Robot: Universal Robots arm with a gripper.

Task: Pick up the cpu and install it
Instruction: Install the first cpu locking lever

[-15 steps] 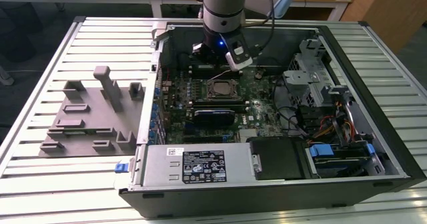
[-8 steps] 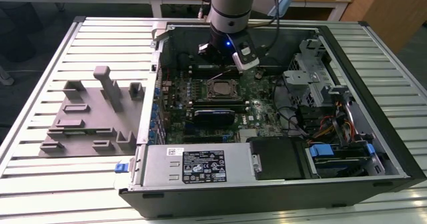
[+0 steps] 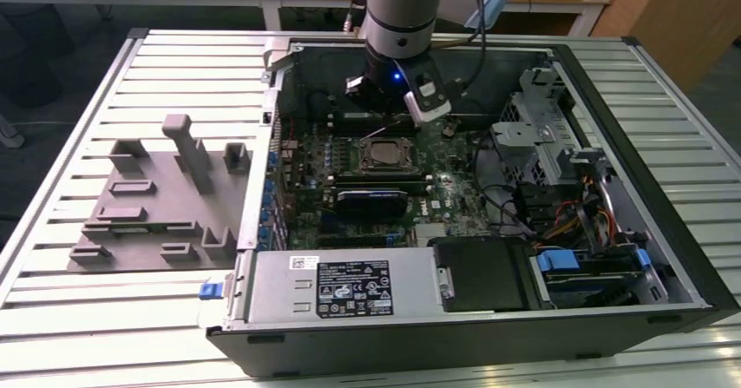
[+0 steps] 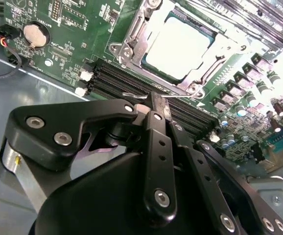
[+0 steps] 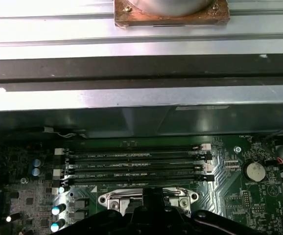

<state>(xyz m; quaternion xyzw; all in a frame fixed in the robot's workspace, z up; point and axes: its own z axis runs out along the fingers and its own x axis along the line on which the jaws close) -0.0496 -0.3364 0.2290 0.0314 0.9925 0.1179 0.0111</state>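
Silvery-grey and square, the cpu [image 4: 178, 49] sits flat in its motherboard socket; the hand [image 4: 151, 105] hovers nearby, fingers pressed together, empty.

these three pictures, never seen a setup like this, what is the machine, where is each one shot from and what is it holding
The machine is a single robot arm with a gripper at its end, reaching down into an open computer case that lies on its side on a slatted metal table. The exterior view is from a camera off the arm, looking down on the whole scene. The two wrist views come from cameras riding on the arm, so they look closely at the green motherboard and the black gripper parts. The cpu, a flat silvery square, sits in its socket on the board, as the second wrist view shows. The gripper hangs above the memory slots beside that socket. Its black fingers look closed with nothing between them. On the table, at the exterior view's left, stands a grey plastic tray.
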